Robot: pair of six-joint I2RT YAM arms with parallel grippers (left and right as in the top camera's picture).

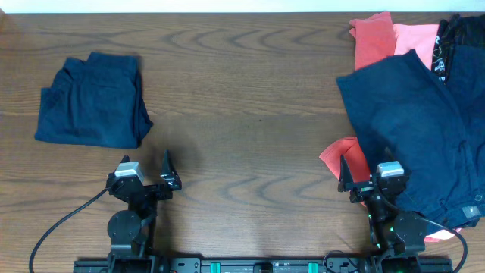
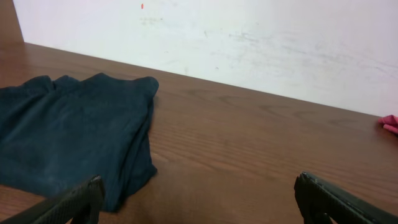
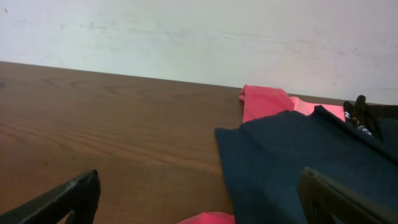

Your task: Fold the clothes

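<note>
Far left: folded navy piece (image 1: 91, 102) lies flat on the counter (image 1: 250, 114), looks done, apart from everything else. The left wrist view shows it (image 2: 74, 137) ahead and to the left of the fingers, not touched.

Left gripper (image 1: 146, 165) sits near the front edge, just below that piece. Its jaws are spread wide, nothing between them, over bare wood.

Middle of the counter is bare, so that is the likely work area.

Right gripper (image 1: 366, 168) is at the near-left edge of the unfolded pile. Its jaws are also spread wide and released, gripping nothing. Contact with cloth cannot be told from above.

Pile at right: big navy garment (image 1: 413, 129) on top, a coral shirt (image 1: 379, 38) and a black printed shirt (image 1: 458, 42) at the back, and more coral cloth (image 1: 337, 155) poking out underneath near the right gripper.

Step in hand, my judgement: fetch the next piece. To do it well, pinch only the navy garment's left edge and keep clear of the coral cloth below. Pull it to the middle and spread it flat before any fold. The left gripper should take the opposite corner.
</note>
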